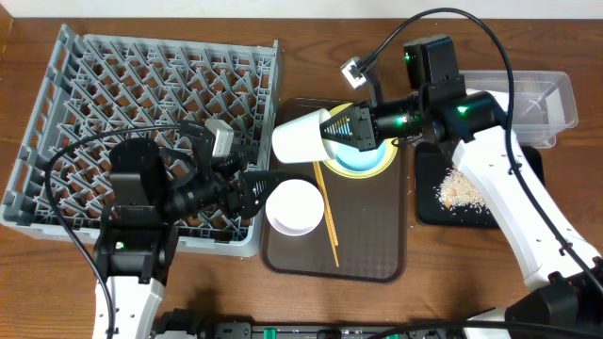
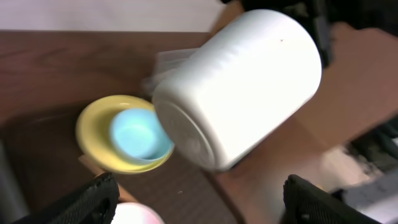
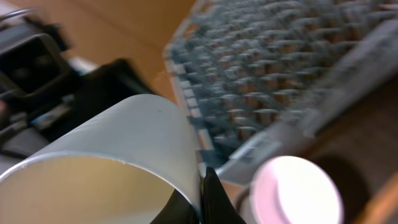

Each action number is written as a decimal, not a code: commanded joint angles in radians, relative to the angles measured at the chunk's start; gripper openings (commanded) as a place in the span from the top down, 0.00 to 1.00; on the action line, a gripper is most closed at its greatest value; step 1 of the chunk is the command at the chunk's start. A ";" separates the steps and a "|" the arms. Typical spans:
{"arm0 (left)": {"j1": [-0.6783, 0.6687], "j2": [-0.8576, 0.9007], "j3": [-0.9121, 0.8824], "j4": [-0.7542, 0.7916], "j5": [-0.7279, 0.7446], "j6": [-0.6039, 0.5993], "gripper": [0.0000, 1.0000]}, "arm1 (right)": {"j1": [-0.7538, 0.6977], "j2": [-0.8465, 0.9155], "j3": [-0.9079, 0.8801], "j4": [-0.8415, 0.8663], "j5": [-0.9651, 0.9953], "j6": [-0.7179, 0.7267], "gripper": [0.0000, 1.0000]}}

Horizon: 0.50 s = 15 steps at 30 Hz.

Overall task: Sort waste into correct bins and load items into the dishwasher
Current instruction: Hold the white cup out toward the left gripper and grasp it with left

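My right gripper (image 1: 331,129) is shut on the rim of the small white cup (image 1: 300,137), holding it on its side in the air over the brown tray's far left corner. In the right wrist view its fingers (image 3: 211,202) pinch the cup wall (image 3: 124,146). My left gripper (image 1: 254,185) stands open just below the cup, near the dish rack's (image 1: 141,89) right edge, and its wrist view shows the cup (image 2: 239,87) hanging ahead of the spread fingers (image 2: 93,196). A light-blue bowl (image 2: 137,134) sits on the pale-yellow plate (image 2: 93,140). White bowl (image 1: 294,206) and chopsticks (image 1: 327,212) lie on the tray.
The brown serving tray (image 1: 358,245) fills the middle. Rice-like scraps (image 1: 460,188) lie in the black tray (image 1: 429,212) at right, with the clear tub (image 1: 556,89) behind it. Cables run above both arms.
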 commanded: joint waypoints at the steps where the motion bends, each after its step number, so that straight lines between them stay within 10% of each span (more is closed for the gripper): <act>1: 0.005 0.010 0.019 0.045 0.175 -0.006 0.12 | -0.005 0.001 0.003 0.014 -0.234 0.008 0.99; 15: 0.004 0.010 0.019 0.220 0.357 -0.006 0.12 | 0.060 0.001 0.003 0.014 -0.356 0.008 0.99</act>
